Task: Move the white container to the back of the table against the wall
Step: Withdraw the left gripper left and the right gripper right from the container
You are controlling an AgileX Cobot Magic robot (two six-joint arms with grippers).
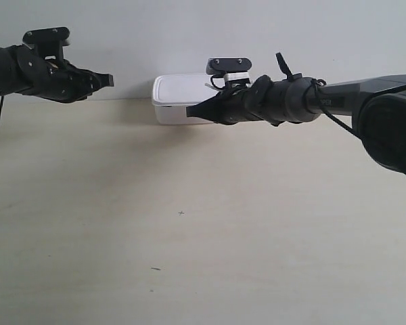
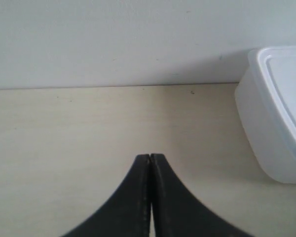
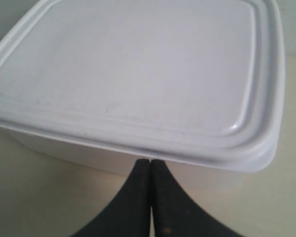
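The white container (image 1: 176,98) stands on the pale table (image 1: 189,230) at the back, its far side at the wall (image 1: 189,34). My right gripper (image 3: 150,161) is shut and empty, its tips right at the container's (image 3: 138,79) near side just under the lid rim; the exterior view shows this gripper (image 1: 191,108) in front of the box. My left gripper (image 2: 150,156) is also shut and empty, hovering over bare table with the container (image 2: 274,118) off to one side. In the exterior view it is the gripper (image 1: 110,80) at the left.
The wall (image 2: 113,39) meets the table (image 2: 64,138) just beyond my left gripper. A few tiny dark specks (image 1: 181,213) mark the tabletop. The arm at the exterior view's right (image 1: 365,101) reaches across the back of the table.
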